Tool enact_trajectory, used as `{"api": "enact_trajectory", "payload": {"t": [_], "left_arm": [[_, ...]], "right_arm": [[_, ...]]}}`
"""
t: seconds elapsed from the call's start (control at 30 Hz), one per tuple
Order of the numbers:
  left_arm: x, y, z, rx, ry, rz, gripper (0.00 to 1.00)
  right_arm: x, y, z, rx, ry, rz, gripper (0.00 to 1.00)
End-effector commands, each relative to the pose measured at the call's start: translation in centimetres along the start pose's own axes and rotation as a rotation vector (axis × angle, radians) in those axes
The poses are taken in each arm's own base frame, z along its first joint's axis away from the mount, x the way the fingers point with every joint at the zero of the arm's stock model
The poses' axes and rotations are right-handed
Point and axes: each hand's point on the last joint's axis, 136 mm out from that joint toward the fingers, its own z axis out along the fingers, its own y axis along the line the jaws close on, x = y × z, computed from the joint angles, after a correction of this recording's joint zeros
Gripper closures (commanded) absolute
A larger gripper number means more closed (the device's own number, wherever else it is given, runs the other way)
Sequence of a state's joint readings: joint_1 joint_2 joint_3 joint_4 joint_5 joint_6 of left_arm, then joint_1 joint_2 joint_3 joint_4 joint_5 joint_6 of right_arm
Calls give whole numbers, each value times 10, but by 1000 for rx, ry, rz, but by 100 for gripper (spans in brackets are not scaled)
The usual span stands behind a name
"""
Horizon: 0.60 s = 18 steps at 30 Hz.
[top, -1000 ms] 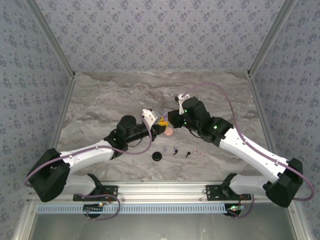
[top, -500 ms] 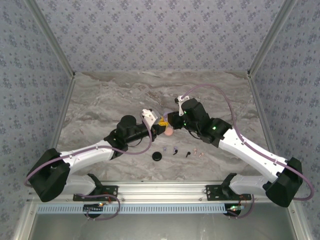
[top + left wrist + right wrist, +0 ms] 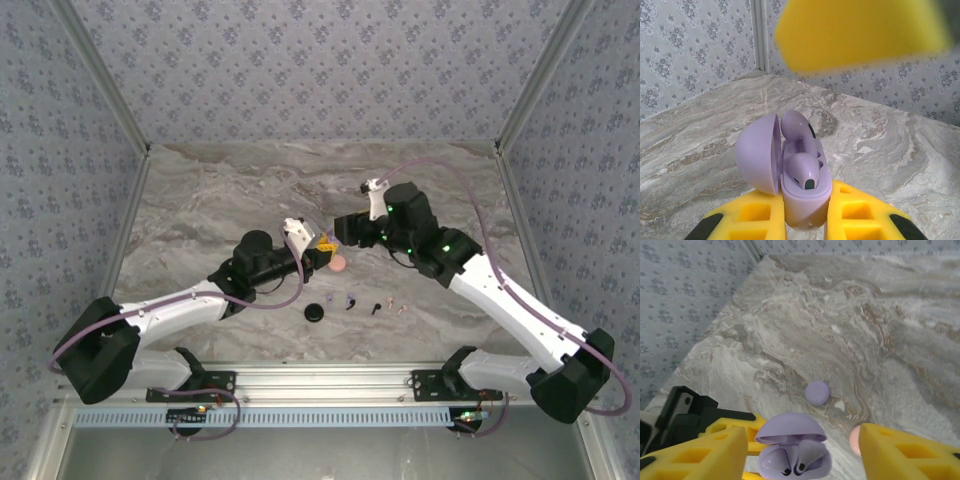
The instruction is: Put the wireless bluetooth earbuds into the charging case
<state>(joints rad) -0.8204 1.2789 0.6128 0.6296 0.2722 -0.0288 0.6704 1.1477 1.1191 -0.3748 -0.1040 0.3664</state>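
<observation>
Left tool (image 3: 805, 216) grips charging case (image 3: 758, 153); right tool (image 3: 802, 442), spread, faces it.

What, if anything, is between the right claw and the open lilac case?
Nothing visible. The case, held by the left claw, lies straight ahead of the open right claw, lid swung back, two lilac buds inside.

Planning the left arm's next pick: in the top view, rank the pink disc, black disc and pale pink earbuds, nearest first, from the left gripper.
1. Pink disc, just right of the left gripper.
2. Black disc, toward the near edge.
3. Pale pink earbuds, farthest right.
</observation>
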Motion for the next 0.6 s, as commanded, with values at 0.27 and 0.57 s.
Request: {"api": "enact_trajectory", "payload": {"t": [0.27, 0.57], "left_arm": [[-42, -14, -7, 67, -142, 8, 100], [-44, -17, -7, 80, -150, 5, 100]], "right_arm": [[12, -7, -22, -167, 93, 61, 28], [19, -12, -15, -189, 107, 96, 41]]}}
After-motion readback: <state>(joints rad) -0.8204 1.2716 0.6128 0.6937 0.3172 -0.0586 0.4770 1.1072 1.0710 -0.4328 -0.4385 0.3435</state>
